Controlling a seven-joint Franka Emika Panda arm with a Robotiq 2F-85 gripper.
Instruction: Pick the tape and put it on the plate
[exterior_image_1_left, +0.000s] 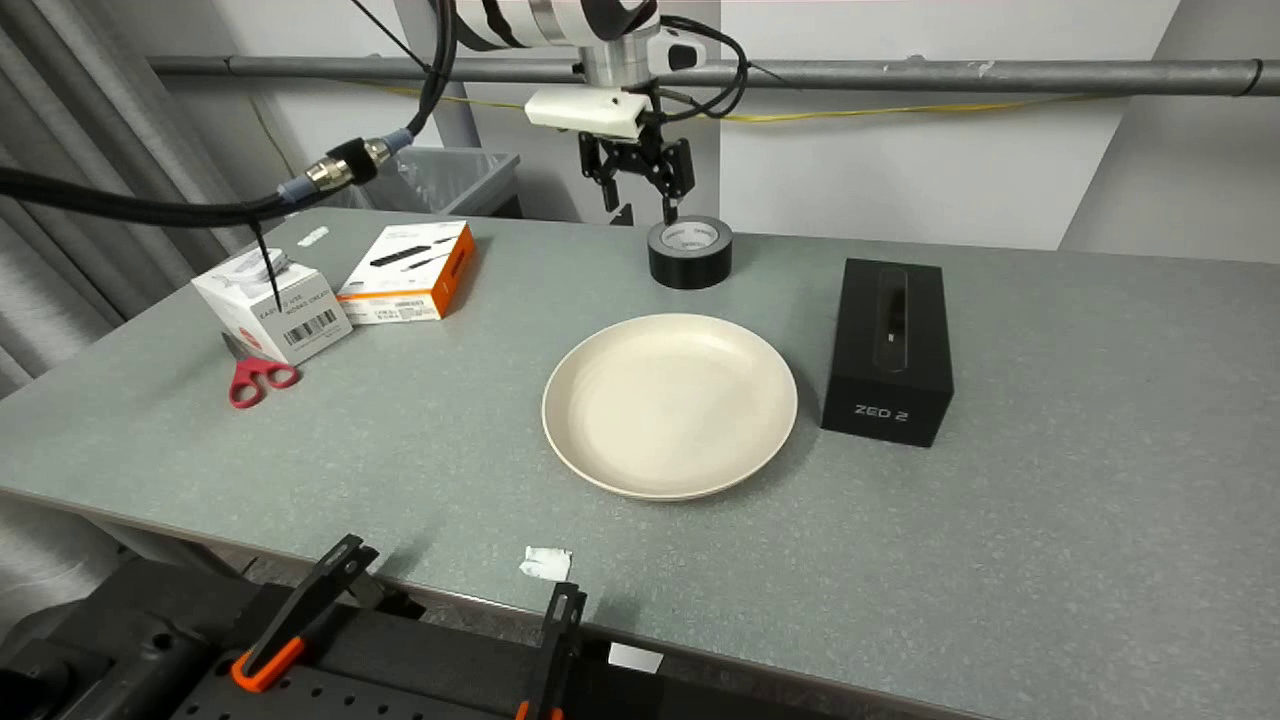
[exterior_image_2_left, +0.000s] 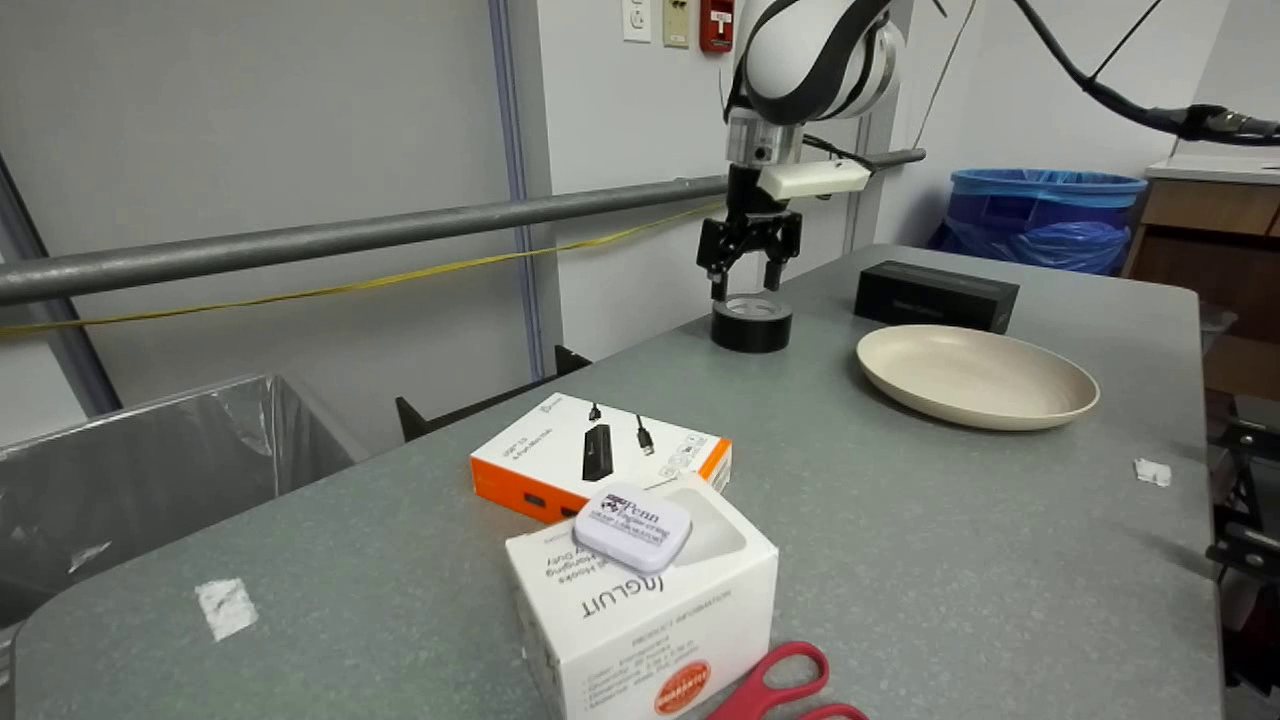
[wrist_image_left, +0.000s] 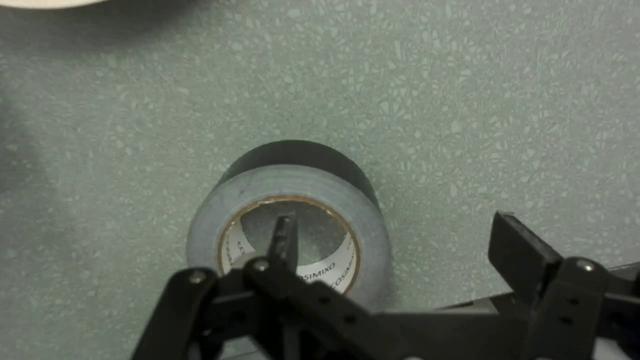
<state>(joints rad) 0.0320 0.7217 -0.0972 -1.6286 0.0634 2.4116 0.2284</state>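
A black two-fingered hand hangs fingertips-down at the end of a white-and-black robot arm, its fingers spread wide and gripping nothing. Directly below the hand, flat on a speckled grey-green desk, rests a small black ring-shaped roll of tape with a grey top and hollow centre. In the wrist view one finger lies over the hole and its partner beyond the outer edge, apparently so that closing would pinch the ring's wall. Just out from the hand, past the tape, lies a round cream-white plate with a shallow rim, face up and probably set near for a short carry. Off to one side of the hand, beside the plate, is a black rectangular box marked ZED 2. The arm's upper part is cut off in both exterior views. The wrist view trims the plate to a sliver of rim, and the hand's own parts cover some of the tape. Well away from the hand, red-handled scissors run off the lower edge in an exterior view. Whether the finger reaches into the hole or sits just above it is hard to make out.
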